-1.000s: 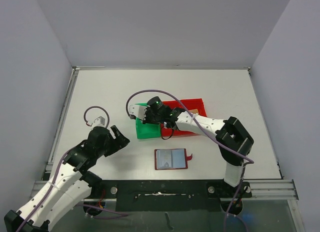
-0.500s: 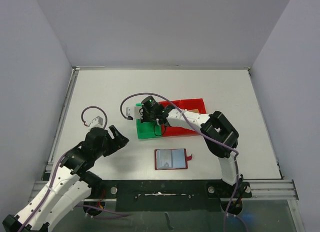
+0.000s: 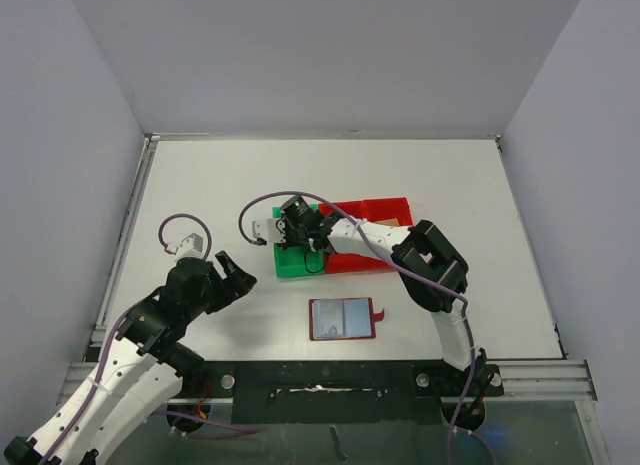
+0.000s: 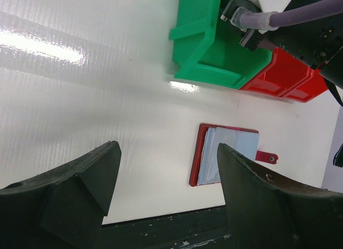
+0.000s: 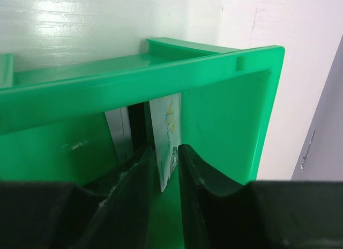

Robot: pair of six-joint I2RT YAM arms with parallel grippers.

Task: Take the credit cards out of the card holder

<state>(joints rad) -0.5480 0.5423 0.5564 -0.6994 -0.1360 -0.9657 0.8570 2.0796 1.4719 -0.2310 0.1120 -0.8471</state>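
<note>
The card holder (image 3: pixel 342 319) lies open on the table near the front edge, dark red with pale blue-grey pockets (image 4: pixel 228 155) and a red tab. My right gripper (image 3: pixel 297 237) reaches down into the green bin (image 3: pixel 296 263). In the right wrist view its jaws (image 5: pixel 167 149) stand slightly apart, and a white credit card (image 5: pixel 166 132) with gold lettering leans loosely between them. A silver card (image 5: pixel 119 134) and a black one (image 5: pixel 137 120) stand behind it in the bin. My left gripper (image 3: pixel 236 275) hovers open left of the holder, with nothing between its fingers (image 4: pixel 167 152).
A red bin (image 3: pixel 385 211) sits against the green bin's right side (image 4: pixel 284 75). The right arm's links and purple cable arch over both bins (image 3: pixel 400 247). The table's dark front rail (image 3: pixel 320 370) runs just below the card holder.
My right gripper has shifted a little left and lower into the green bin, and its jaws have parted from shut. The left arm has barely moved.
</note>
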